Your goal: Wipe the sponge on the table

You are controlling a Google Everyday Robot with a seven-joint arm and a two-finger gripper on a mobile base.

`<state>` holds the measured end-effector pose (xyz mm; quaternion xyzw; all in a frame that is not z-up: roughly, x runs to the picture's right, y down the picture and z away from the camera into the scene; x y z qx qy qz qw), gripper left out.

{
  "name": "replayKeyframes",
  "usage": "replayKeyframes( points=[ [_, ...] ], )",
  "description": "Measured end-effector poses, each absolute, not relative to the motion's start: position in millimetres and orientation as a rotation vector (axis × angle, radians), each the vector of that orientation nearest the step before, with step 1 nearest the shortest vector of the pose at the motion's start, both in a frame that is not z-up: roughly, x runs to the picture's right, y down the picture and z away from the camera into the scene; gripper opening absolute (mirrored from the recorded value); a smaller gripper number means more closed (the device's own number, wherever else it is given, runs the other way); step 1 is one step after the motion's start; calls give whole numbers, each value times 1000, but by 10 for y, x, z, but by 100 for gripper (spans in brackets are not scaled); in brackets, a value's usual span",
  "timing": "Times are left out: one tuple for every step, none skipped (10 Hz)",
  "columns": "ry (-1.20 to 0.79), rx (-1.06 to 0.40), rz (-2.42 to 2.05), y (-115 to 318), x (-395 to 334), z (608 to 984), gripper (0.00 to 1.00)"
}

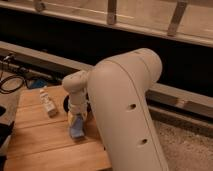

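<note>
The light-blue sponge rests on the light brown plank table, near its middle. My gripper comes straight down from the white wrist above and is shut on the sponge. My big white arm fills the right half of the view and hides the table's right side.
A small white bottle-like object lies on the table left of the gripper. A dark bowl peeks out behind the wrist. Black cables lie on the floor at left. A dark wall with a ledge runs behind the table.
</note>
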<state>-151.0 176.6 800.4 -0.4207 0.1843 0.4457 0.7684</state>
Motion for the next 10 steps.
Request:
replayKeyframes(
  points=[
    [401,-915,966,1770,-1511,8004,4],
    [415,-927,964,1779,-1494,8027,4],
    [434,-939,966,1768,-1412,8071,4],
    [454,-953,972,1741,-1315,8136,4],
    [483,-972,993,1737,-1152,8227,4],
    [511,-989,1024,1774,-943,8277,4],
    [533,-997,1053,1805,-736,8281,4],
    [554,-1006,1079,1856,-546,8269,4],
    [568,-1011,1091,1896,-448,8244,4],
    [592,-1013,1103,1978,-351,8181,4]
  ],
)
